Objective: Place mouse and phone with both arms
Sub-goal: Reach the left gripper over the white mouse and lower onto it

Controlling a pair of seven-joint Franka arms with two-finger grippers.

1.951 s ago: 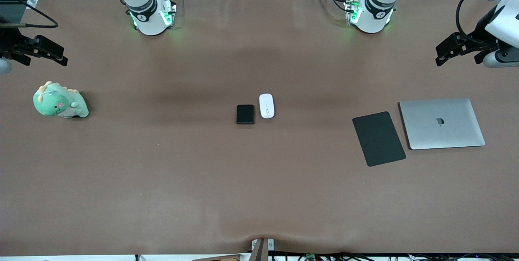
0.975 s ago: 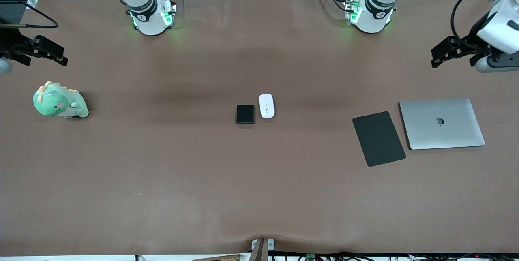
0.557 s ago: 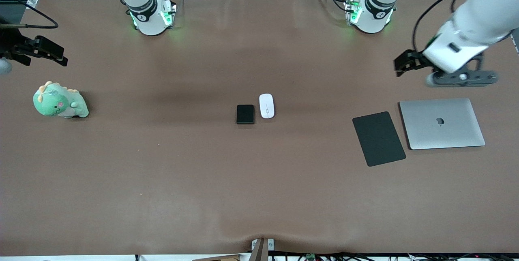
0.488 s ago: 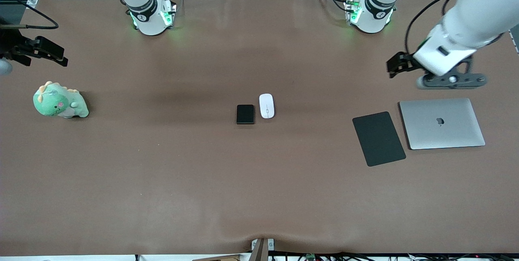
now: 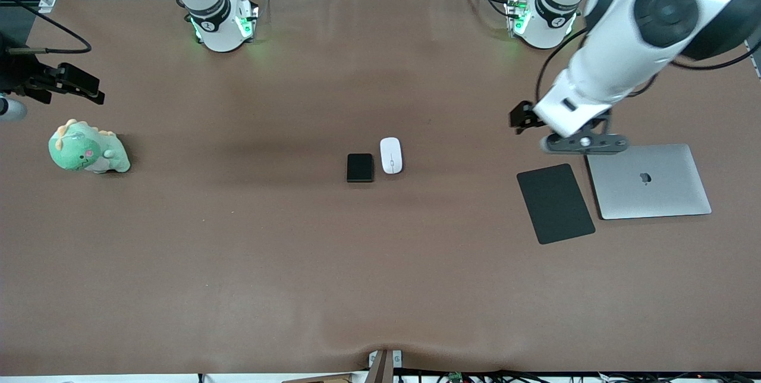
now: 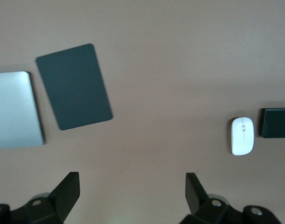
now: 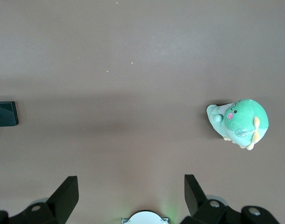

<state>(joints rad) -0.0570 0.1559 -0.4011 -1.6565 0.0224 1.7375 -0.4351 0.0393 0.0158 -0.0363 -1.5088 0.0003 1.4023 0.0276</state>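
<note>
Because mouse (image 5: pixel 391 155) and phone (image 5: pixel 359 168) lie nearly touching at frame centre, left gripper (image 5: pixel 522 121), fingers wide open, empty, risks nudging the phone; right gripper (image 5: pixel 77 82), upper left, open, empty, waits.

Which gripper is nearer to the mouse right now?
The left. The left gripper hangs open over bare table between the mouse and the laptop. The right gripper is open at the table's edge, above the plush dinosaur, much farther off.
</note>
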